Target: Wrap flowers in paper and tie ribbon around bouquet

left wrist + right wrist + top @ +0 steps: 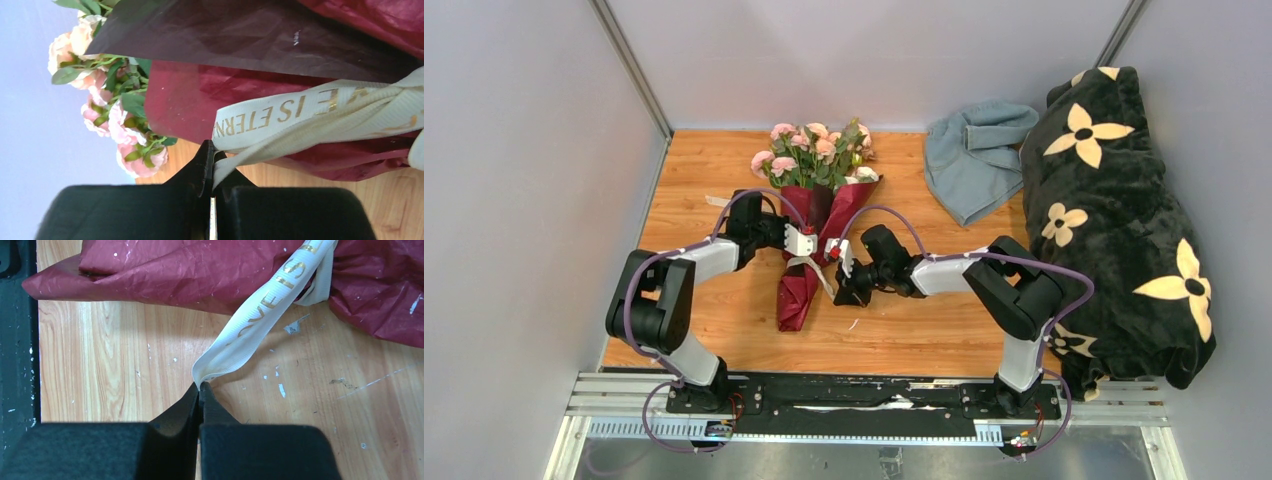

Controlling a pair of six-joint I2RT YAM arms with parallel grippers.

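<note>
The bouquet (809, 235) lies on the wooden table, pink flowers (814, 150) pointing away from the arms, wrapped in dark red paper (796, 295) that tapers toward me. A cream ribbon (807, 265) with gold lettering crosses its middle. My left gripper (796, 242) sits at the bouquet's left side, shut on one ribbon end (260, 145). My right gripper (842, 262) sits at the right side, shut on the other ribbon end (250, 330), which runs taut up to the paper (200, 270). The flowers (115, 120) also show in the left wrist view.
A grey-blue cloth (974, 155) lies crumpled at the back right. A black blanket with cream flower shapes (1114, 220) fills the right side. Grey walls close in on the left and back. Small white flecks dot the wood (280, 390).
</note>
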